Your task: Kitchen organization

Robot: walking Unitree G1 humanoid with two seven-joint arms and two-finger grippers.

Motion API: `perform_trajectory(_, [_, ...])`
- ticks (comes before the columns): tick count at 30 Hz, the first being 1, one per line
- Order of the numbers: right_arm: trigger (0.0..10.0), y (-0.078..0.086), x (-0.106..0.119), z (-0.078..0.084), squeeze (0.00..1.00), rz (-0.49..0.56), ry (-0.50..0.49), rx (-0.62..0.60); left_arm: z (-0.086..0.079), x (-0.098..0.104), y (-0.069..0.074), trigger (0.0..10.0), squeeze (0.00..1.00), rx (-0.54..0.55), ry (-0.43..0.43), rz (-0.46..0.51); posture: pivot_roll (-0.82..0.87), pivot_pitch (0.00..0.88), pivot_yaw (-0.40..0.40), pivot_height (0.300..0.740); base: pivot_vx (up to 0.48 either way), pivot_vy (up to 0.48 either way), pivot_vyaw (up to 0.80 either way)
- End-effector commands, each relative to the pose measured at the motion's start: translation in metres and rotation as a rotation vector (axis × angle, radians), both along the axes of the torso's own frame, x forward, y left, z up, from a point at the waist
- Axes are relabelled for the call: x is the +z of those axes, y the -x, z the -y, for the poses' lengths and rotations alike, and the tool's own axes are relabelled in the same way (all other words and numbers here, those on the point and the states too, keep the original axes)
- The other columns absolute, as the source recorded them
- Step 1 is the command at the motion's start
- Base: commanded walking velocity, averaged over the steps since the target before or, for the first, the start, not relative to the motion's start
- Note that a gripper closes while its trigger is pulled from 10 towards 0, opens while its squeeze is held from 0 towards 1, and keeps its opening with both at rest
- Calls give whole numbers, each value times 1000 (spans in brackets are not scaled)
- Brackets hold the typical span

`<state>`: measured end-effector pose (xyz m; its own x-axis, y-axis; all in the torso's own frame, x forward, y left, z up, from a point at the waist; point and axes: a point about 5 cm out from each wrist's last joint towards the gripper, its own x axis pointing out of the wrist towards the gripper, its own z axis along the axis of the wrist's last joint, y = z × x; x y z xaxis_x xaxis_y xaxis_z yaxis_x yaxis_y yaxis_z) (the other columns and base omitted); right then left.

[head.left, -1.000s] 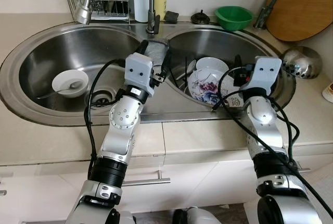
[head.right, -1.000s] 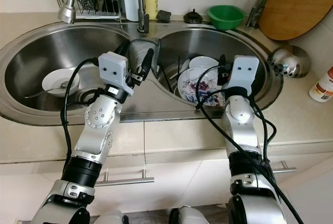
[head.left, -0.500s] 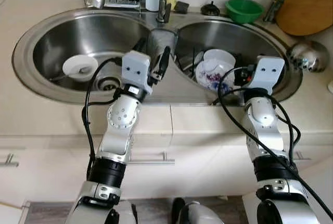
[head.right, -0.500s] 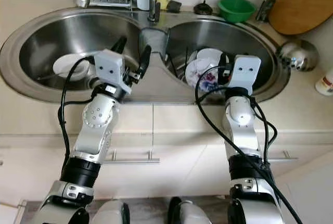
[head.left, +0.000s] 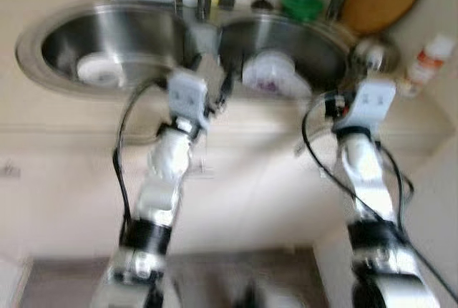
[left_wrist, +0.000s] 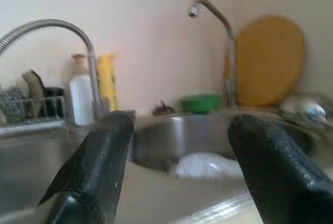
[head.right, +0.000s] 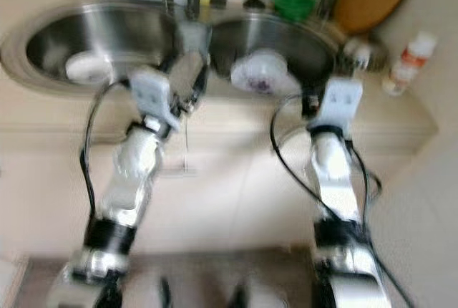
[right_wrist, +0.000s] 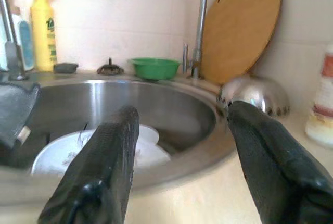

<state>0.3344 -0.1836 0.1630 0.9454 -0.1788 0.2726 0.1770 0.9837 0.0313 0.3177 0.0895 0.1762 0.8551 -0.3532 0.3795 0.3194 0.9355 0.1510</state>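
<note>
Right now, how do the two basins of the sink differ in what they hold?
The left basin holds one small white bowl, lying flat on its floor. The right basin holds a larger pile of white dishes, and the top plate carries a purple flower pattern. Both basins are round, of shiny steel.

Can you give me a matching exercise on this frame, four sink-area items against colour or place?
Items:
1. small bowl
2. round board
3. tall bottle
4. patterned plate

Descriptions:
A. yellow, standing behind the sink
B. green, on the ledge behind the right basin
C. lying in the right basin
D. wooden, leaning against the wall

Pairs: 1-B, 2-D, 3-A, 4-C

The left gripper and right gripper are both open, in front of the sink.
</note>
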Motion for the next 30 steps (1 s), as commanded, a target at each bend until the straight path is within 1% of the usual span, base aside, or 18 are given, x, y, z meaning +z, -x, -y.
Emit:
perform_trajectory(1, [10000,1,6,2,0,35,-9,-7,4,5,-1,10000,0,-12,-8,18,34,0,-95,740,-311,0,0])
perform_trajectory(7, [10000,3,11,1,0,68,-13,6,3,7,-1,10000,0,-8,-5,24,29,0,-95,740,-302,0,0])
perform_trajectory(16, [10000,6,9,-1,0,63,11,30,3,7,-1,10000,0,-10,-4,25,29,0,-95,740,-255,0,0])
perform_trajectory(27, [10000,13,0,-1,0,25,39,47,3,6,-2,10000,0,-15,-4,18,19,0,-87,740,0,0,0])
perform_trajectory(30, [10000,14,-3,-2,0,15,37,48,2,6,-2,10000,0,-16,-8,13,21,0,-84,740,0,468,0])
